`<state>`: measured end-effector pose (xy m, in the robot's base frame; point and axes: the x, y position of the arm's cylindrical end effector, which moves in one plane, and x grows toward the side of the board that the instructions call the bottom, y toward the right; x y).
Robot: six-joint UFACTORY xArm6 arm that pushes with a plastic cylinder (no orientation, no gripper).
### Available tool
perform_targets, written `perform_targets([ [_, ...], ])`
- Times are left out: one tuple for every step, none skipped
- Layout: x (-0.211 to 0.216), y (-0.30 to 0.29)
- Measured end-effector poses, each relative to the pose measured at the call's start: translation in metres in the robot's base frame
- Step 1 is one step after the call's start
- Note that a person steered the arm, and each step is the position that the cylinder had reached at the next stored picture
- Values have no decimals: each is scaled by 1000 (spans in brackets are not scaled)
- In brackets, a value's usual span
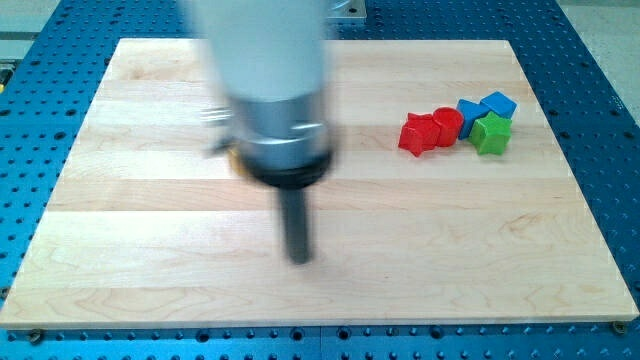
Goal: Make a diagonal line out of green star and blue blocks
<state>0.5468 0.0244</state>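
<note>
A green star block (491, 133) lies at the view's upper right on the wooden board (150, 260). Two blue blocks touch it: one (498, 104) just above it, the other (468, 112) up and to its left. My tip (299, 258) is at the end of the dark rod near the board's middle, far to the left of these blocks and lower in the view. It touches no block.
Two red blocks lie left of the blue ones: a star-like one (419, 133) and a rounder one (447, 124), touching each other. A yellow bit (233, 155) peeks out behind the arm's body. The blue perforated table (600, 120) surrounds the board.
</note>
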Motion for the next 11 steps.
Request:
perform_targets([
  [-1, 126],
  [-37, 217],
  [-105, 273],
  [-160, 308],
  [-213, 298],
  [-212, 252],
  [-180, 202],
  [-232, 197],
  [-171, 151],
  [-118, 164],
  [-126, 167],
])
